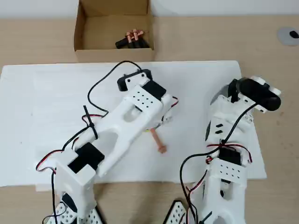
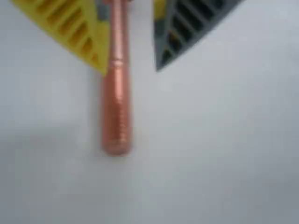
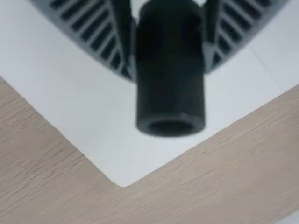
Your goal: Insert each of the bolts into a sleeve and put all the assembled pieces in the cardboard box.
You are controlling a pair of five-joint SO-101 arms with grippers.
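Note:
A copper bolt (image 1: 159, 141) lies on the white mat (image 1: 46, 93) just off the left arm's tip. In the left wrist view the bolt (image 2: 116, 112) sits between the jaws of my left gripper (image 2: 131, 70). It touches the yellow finger (image 2: 79, 32), with a gap to the dark finger (image 2: 187, 28), so the gripper is open. My right gripper (image 3: 170, 74) is shut on a black sleeve (image 3: 170, 107), whose open end pokes out past the fingers, above a corner of the mat (image 3: 70, 102). From above, the right gripper (image 1: 232, 91) is near the mat's far right.
The cardboard box (image 1: 79, 32) stands beyond the mat's far edge, holding assembled bolt-and-sleeve pieces (image 1: 133, 39). Bare wooden table (image 3: 210, 177) surrounds the mat. A grey disc (image 1: 288, 35) lies at the far right. Both arm bases stand at the near edge.

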